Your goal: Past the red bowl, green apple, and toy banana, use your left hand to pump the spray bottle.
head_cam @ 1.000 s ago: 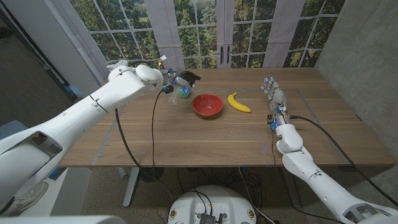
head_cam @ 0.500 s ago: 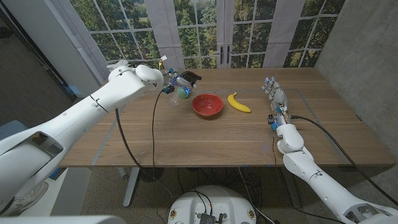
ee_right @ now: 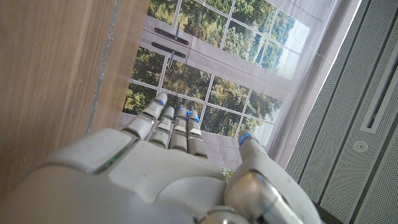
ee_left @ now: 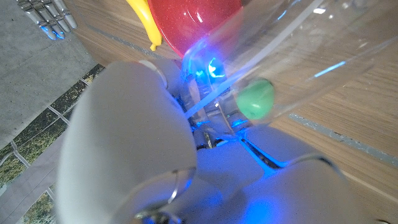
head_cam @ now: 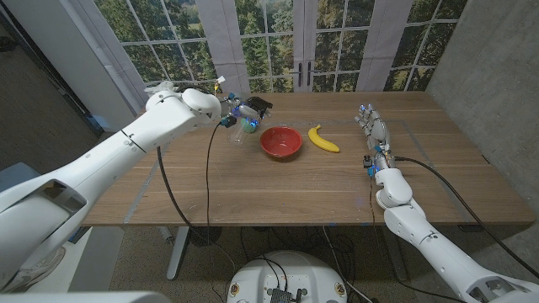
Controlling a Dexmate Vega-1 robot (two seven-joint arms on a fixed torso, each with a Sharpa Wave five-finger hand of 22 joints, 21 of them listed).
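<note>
Two robot hands: the left robot hand (head_cam: pixel 239 112) grips the spray bottle (head_cam: pixel 246 119); the right robot hand (head_cam: pixel 370 128) rests open, empty.

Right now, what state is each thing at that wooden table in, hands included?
Clear plastic spray bottle: gripped by the left hand, tilted.
Left hand: closed around the bottle.
Right hand: holding nothing, fingers extended together.
Shiny red bowl: upright, looks empty.
Yellow toy banana: lying on the table, untouched.
Wooden table: bearing the bowl and banana.
</note>
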